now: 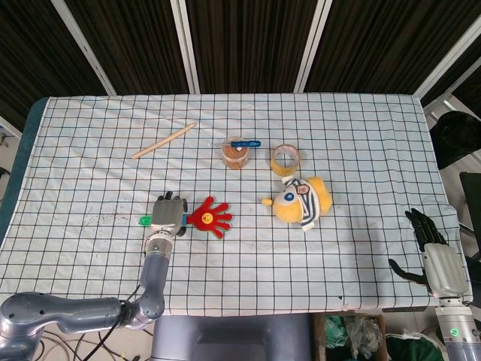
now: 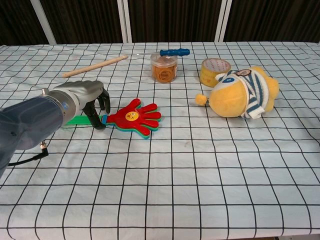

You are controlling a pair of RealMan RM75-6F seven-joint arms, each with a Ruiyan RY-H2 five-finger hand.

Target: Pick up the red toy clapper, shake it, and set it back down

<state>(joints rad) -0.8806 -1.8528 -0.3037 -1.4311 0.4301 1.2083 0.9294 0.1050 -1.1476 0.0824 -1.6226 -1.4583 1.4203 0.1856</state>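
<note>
The red toy clapper (image 1: 210, 216) (image 2: 134, 118) lies flat on the checked cloth, its hand-shaped head pointing right and its green handle (image 1: 144, 221) running left. My left hand (image 1: 168, 213) (image 2: 82, 97) hangs over the handle just left of the head. Its fingers arch down behind the handle and its thumb (image 2: 95, 121) reaches down in front, with a gap between them. The clapper is not lifted. My right hand (image 1: 430, 242) hovers off the table's right edge, fingers spread, holding nothing.
A yellow plush toy (image 1: 302, 201) (image 2: 241, 93) lies right of the clapper. Behind it are a tape roll (image 1: 285, 159), a small jar (image 1: 237, 153) with a blue screwdriver (image 1: 244, 144) across it, and a wooden stick (image 1: 164, 140) at the back left.
</note>
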